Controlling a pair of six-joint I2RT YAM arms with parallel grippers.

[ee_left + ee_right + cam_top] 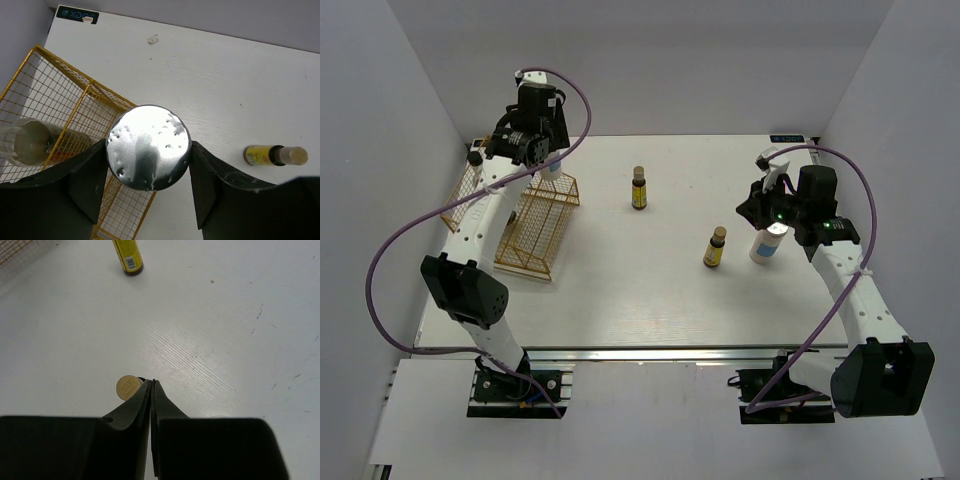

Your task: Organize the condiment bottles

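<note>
My left gripper [546,158] [148,150] is shut on the silver cap [148,147] of a white bottle [554,170] at the far right corner of the gold wire basket [535,225] [60,105]. One amber bottle with a yellow label [639,188] [272,155] [128,257] stands mid-table. A second amber bottle [715,247] stands nearer; its tan cap [127,387] shows just left of my right gripper's tips. My right gripper [756,206] [151,382] is shut and empty. Another white bottle [765,243] stands just below it, hidden in the right wrist view.
A pale-ended bottle [27,142] lies inside the basket. The basket sits at the table's left edge, with white walls close on the left, back and right. The table's near edge runs by the arm bases.
</note>
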